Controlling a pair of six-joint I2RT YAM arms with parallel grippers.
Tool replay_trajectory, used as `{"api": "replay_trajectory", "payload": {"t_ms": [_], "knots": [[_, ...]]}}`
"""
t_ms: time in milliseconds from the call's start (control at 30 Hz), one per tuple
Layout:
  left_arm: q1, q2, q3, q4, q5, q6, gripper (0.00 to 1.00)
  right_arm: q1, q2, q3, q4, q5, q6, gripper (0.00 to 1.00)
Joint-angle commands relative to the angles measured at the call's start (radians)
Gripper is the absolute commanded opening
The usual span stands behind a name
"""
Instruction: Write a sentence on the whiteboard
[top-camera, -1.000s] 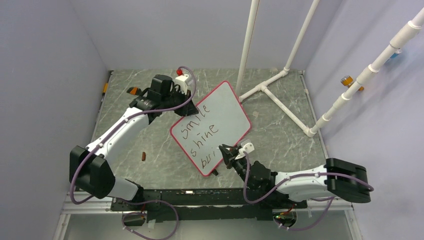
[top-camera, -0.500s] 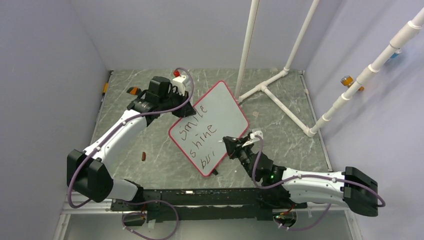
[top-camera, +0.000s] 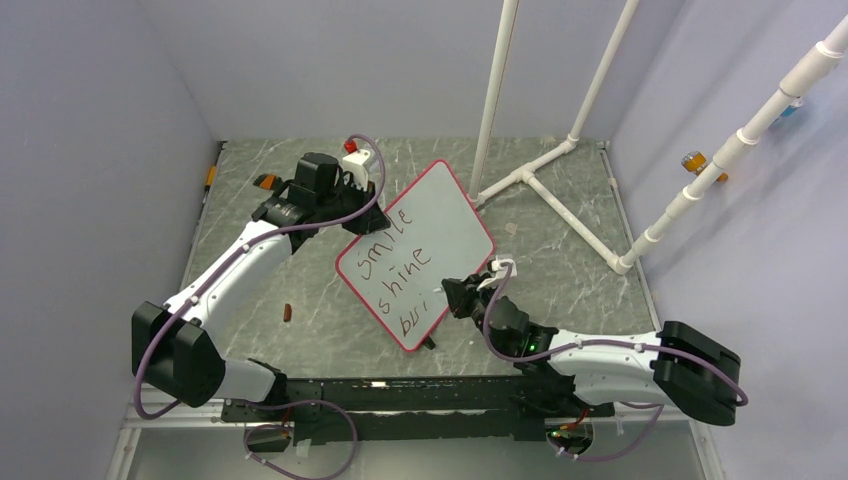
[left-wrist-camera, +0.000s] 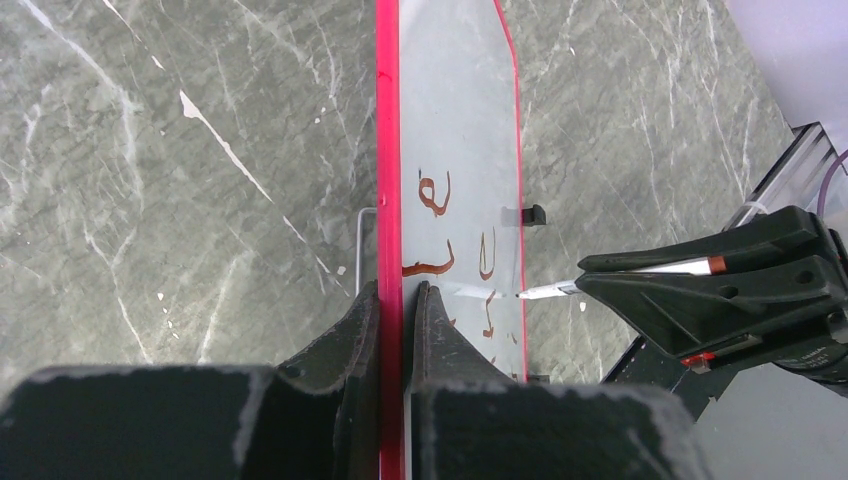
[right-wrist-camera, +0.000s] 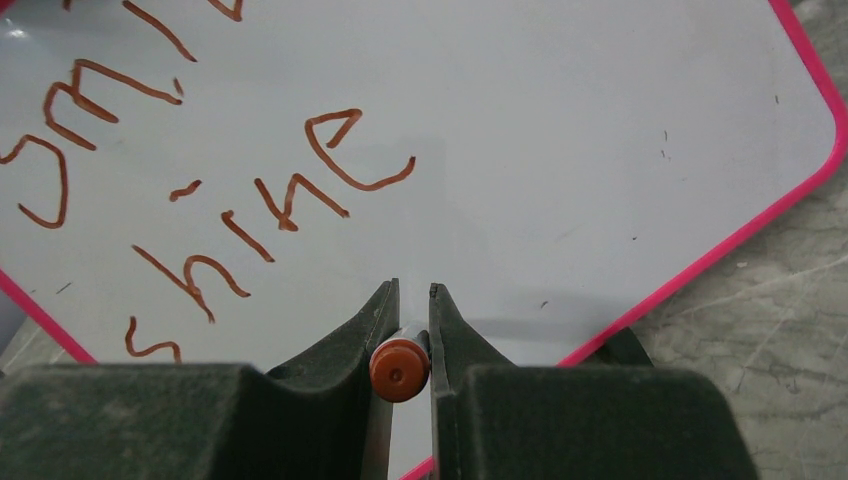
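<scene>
My left pincer (left-wrist-camera: 398, 292) pinched the whiteboard (left-wrist-camera: 458, 120) at eleven o'clock. My right pincer (right-wrist-camera: 412, 292) clamped a marker (right-wrist-camera: 399, 368) at five o'clock.

The tilted whiteboard (top-camera: 440, 225) stands across the desk's (top-camera: 560, 285) middle; white pipes (top-camera: 575, 220) fence the far right. Open desk lies left of it, around one small brown piece (top-camera: 288, 313).

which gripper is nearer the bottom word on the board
Right. The right gripper, shut on a marker, sits beside the bottom word; the left gripper clamps the board's far edge, past two other lines.
</scene>
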Motion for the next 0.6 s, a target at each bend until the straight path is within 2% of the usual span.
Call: {"api": "replay_trajectory", "payload": {"t_ms": [0, 333, 567], "knots": [[0.018, -0.012, -0.009, 0.042, -0.140, 0.080, 0.00, -0.013, 0.035, 0.015, 0.099, 0.009, 0.051, 0.00], [0.018, -0.003, -0.007, 0.045, -0.133, 0.081, 0.00, -0.033, 0.123, 0.033, 0.182, -0.043, 0.055, 0.00], [0.019, -0.004, -0.006, 0.047, -0.130, 0.081, 0.00, -0.032, 0.151, 0.043, 0.177, -0.119, 0.063, 0.00]]}}
